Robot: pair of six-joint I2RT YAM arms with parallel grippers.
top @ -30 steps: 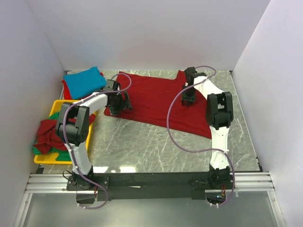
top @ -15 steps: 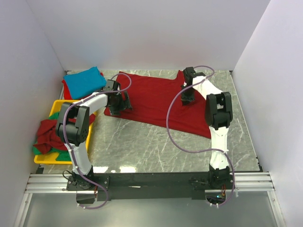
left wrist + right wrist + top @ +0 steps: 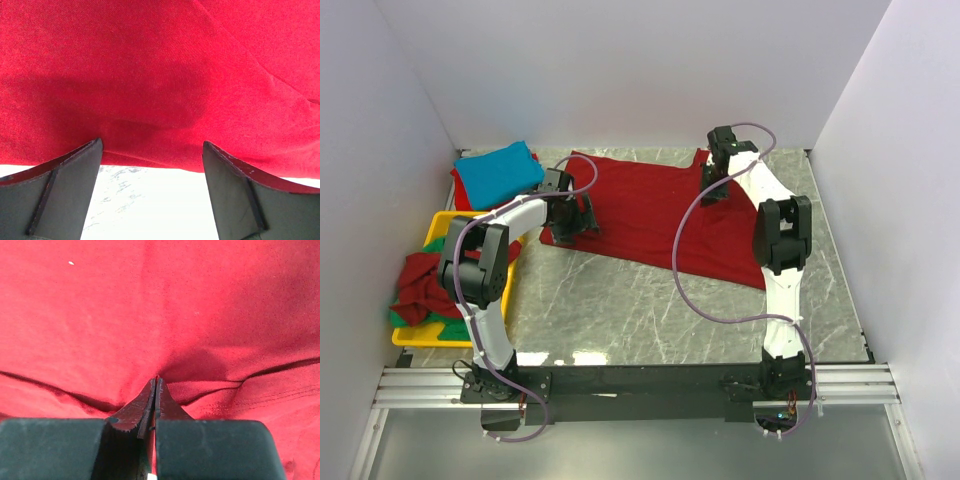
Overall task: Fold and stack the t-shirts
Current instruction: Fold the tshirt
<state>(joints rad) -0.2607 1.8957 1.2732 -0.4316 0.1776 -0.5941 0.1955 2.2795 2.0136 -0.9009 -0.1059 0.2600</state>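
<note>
A dark red t-shirt [image 3: 640,205] lies spread flat across the back of the table. My left gripper [image 3: 582,222] is open at its left edge; in the left wrist view [image 3: 150,145] the jaws straddle the shirt's hem [image 3: 150,75] with bare table beneath. My right gripper [image 3: 712,188] is shut on a pinch of the red shirt near its back right part; in the right wrist view [image 3: 156,382] the cloth [image 3: 150,305] puckers up at the closed tips. A folded turquoise t-shirt [image 3: 498,170] sits at the back left.
A yellow tray [image 3: 442,222] stands at the left edge, holding a crumpled dark red shirt [image 3: 420,280] and a green shirt [image 3: 448,326]. White walls close in the back and both sides. The marble table [image 3: 620,310] shows bare in front of the spread shirt.
My right gripper has moved toward the back wall, pulling its pinch of red cloth along. The left arm has not moved.
</note>
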